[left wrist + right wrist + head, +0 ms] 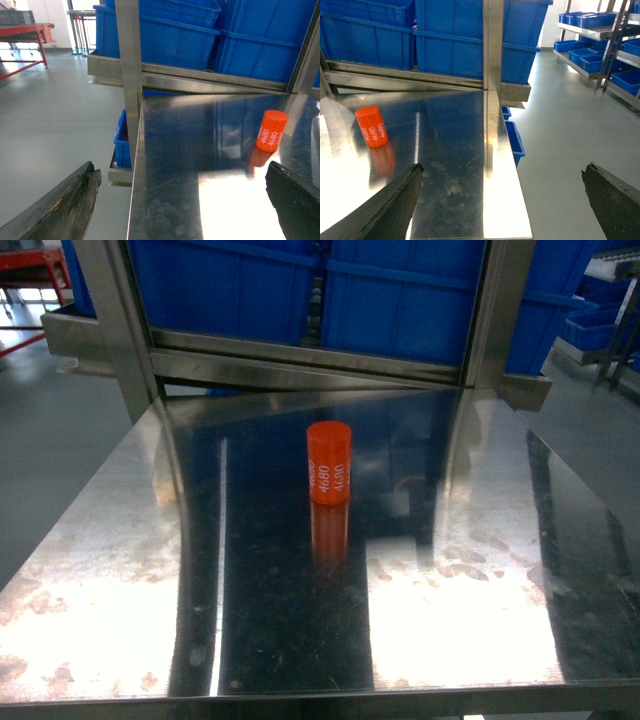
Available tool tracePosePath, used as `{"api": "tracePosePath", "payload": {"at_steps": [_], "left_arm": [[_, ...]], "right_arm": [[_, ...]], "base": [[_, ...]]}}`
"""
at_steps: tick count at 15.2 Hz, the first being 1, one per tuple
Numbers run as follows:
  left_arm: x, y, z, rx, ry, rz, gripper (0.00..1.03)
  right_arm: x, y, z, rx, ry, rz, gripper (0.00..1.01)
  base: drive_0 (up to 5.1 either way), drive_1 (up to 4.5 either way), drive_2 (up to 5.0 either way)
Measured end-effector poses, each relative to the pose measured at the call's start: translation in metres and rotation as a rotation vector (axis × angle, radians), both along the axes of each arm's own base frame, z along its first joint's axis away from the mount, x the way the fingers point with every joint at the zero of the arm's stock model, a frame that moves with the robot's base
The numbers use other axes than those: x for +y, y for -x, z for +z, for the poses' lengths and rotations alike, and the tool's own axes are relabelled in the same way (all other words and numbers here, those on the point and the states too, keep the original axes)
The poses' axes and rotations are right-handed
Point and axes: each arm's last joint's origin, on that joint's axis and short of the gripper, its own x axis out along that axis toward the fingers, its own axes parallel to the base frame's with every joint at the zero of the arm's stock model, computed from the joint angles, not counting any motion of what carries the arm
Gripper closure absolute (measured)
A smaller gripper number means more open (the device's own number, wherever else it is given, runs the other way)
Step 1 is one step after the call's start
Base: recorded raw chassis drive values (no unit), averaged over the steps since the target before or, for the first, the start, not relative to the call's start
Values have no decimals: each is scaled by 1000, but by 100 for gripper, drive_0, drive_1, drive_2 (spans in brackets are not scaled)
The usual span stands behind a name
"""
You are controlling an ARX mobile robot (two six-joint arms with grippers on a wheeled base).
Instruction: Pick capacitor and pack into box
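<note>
The capacitor (329, 462) is an orange cylinder printed "4680", standing upright near the middle of the shiny steel table (120, 570). It also shows at the right of the left wrist view as the capacitor (271, 130) and at the left of the right wrist view as the capacitor (371, 126). My left gripper (182, 172) hangs open over the table's left edge, well short of it. My right gripper (502, 172) is open over the table's right edge, nothing between its fingers. Neither gripper shows in the head view. The box is out of view.
Large blue bins (400, 300) fill a steel shelf behind the table, framed by steel uprights (115, 330). Smaller blue bins (512, 140) sit below the table's right side, more on racks (600, 35) farther right. Grey floor surrounds the table.
</note>
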Motion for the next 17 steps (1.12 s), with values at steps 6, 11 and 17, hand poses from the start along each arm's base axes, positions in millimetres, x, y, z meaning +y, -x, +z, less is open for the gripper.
{"api": "tracePosePath", "payload": {"at_steps": [6,11,17], "left_arm": [[-17,-50,14,-43,61,-18,5],[-95,-205,-6,98,40,-81,5],[-165,-260,-40,174,12,-170,5]], "right_arm": [[0,0,0,0,0,0,3],[0,0,0,0,0,0,3],[0,0,0,0,0,0,3]], "base": [[0,0,0],[0,0,0],[0,0,0]]}}
